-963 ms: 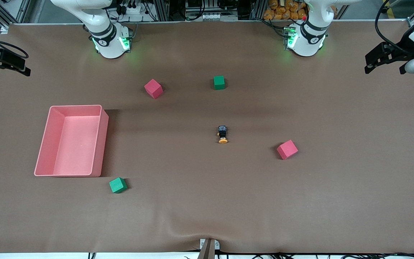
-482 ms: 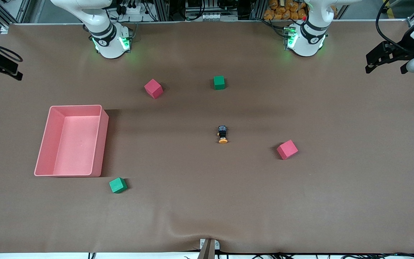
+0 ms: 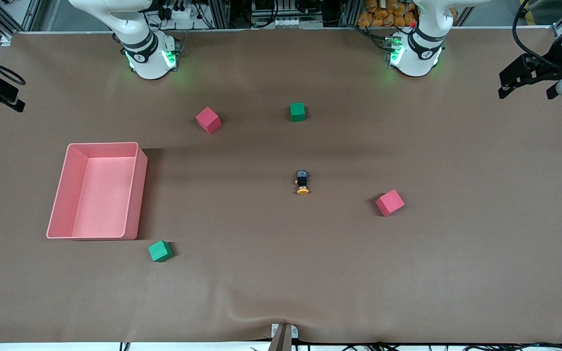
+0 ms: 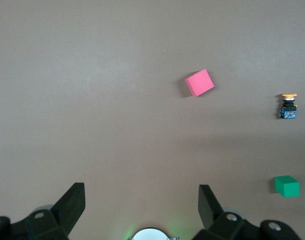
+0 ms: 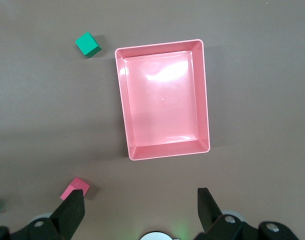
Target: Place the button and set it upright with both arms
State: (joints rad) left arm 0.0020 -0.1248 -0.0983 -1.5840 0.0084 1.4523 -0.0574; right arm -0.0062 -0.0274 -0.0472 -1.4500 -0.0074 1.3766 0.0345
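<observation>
The button (image 3: pixel 302 182), apparently lying on its side, was left untouched as the wide-open left gripper (image 4: pixel 141 200) stayed almost still and the right gripper (image 5: pixel 141 205) was drawn outward, approach not yet begun.

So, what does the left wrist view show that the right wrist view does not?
Only the left wrist view shows the button, lying on its side, beside a red cube, with the open left pincer high over bare table.

Only the right wrist view shows the empty pink tray, a green cube beside it, and the open right pincer over the table near the tray.

Both show the brown table; neither pincer holds anything.
</observation>
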